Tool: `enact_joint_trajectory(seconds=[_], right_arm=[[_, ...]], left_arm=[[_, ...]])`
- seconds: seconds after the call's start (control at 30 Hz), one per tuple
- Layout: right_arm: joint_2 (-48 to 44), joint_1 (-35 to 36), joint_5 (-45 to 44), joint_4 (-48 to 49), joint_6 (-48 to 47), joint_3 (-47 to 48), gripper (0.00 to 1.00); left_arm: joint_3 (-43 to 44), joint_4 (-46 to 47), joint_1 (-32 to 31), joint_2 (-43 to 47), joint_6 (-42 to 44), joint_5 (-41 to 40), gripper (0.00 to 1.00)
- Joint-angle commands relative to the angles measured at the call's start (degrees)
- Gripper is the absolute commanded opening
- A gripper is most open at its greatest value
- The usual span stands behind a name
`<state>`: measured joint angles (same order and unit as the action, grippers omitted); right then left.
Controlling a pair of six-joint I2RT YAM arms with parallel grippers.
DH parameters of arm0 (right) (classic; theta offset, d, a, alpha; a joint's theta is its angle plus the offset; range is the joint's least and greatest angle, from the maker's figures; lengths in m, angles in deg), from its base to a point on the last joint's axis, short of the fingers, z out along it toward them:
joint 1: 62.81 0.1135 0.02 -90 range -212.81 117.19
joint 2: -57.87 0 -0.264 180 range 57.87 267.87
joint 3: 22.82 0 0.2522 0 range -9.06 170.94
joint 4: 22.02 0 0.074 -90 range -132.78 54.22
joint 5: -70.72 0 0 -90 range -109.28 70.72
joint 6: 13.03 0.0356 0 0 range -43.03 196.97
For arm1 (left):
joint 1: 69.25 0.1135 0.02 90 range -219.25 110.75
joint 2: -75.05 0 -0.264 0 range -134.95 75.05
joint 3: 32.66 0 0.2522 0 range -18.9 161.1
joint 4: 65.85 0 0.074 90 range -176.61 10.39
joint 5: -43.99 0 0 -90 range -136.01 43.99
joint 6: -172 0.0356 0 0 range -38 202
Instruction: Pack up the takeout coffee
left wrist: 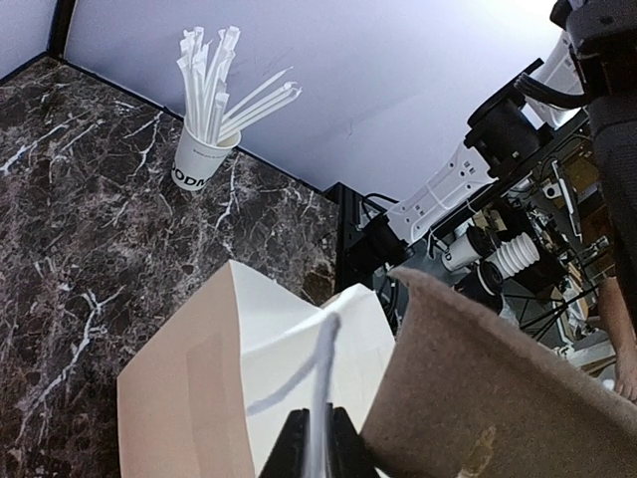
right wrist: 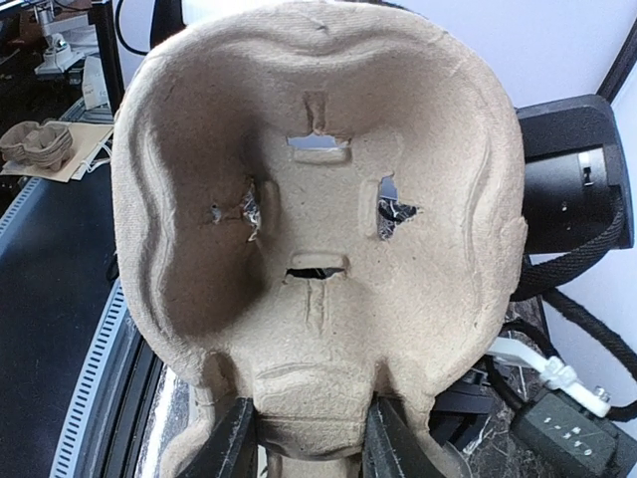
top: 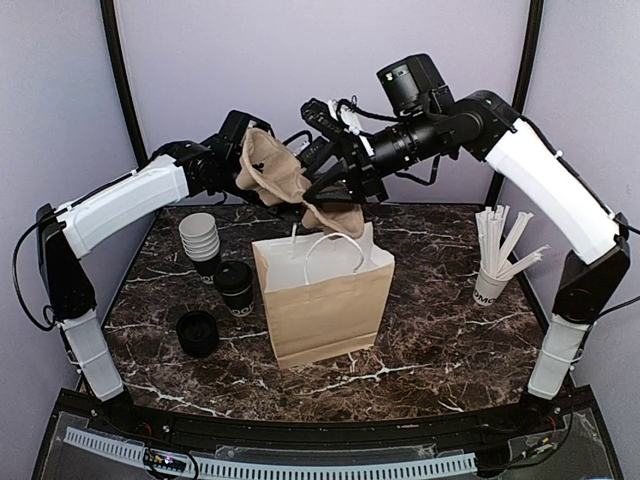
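Note:
The takeout coffee (top: 235, 287), a small black cup with a black lid, stands on the marble table left of the brown paper bag (top: 325, 300). The bag stands upright and open in the middle; it also shows in the left wrist view (left wrist: 189, 398). My left gripper (left wrist: 318, 443) is shut on the bag's white handle (left wrist: 325, 368); in the top view it is mostly hidden behind the carrier. My right gripper (right wrist: 309, 438) is shut on the narrow middle of a brown pulp cup carrier (right wrist: 318, 199). It holds the carrier tilted above the bag's mouth (top: 285, 175).
A stack of lidless cups (top: 200, 238) stands behind the coffee. A round black object (top: 197, 333) lies in front of it. A white cup of stirrers (top: 492, 285) stands at the right, also seen from the left wrist (left wrist: 204, 159). Walls enclose the back and sides.

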<state>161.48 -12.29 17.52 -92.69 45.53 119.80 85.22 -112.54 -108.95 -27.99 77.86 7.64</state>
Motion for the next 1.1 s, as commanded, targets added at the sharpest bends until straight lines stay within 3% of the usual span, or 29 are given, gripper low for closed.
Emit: enact_joint_trajectory(seconds=[0.0, 0.23, 0.43, 0.67, 0.8, 0.87, 1.07], right_arm=[[-1.0, 0.1, 0.7, 0.2, -1.5, -1.9, 0.34], [-0.8, 0.2, 2.1, -1.1, -3.4, -5.3, 0.35], [-0.1, 0.1, 1.0, -0.2, -4.1, -5.8, 0.34], [1.6, -0.1, 0.8, 0.8, -4.4, -6.3, 0.34], [1.9, -0.5, -1.0, 1.4, -5.2, -8.0, 0.34], [1.9, -0.9, -1.4, 1.5, -5.4, -8.7, 0.34], [2.3, -1.3, -1.2, 0.1, -6.4, -9.3, 0.34]], left_arm=[[1.7, -0.8, 0.1, 1.0, 1.2, -0.1, 0.24], [2.5, -1.4, 0.6, 2.0, 1.5, -8.9, 0.53], [0.2, 1.2, 3.1, 7.6, 1.1, -15.8, 0.66], [-6.0, 3.8, 5.1, 14.6, -1.3, -25.7, 0.7], [-3.8, -2.9, 5.2, 15.9, -7.2, -35.5, 0.7], [-3.9, -6.0, 5.2, 17.3, -9.7, -36.9, 0.7], [-13.5, -2.8, 5.3, 26.9, -12.9, -35.3, 0.71]])
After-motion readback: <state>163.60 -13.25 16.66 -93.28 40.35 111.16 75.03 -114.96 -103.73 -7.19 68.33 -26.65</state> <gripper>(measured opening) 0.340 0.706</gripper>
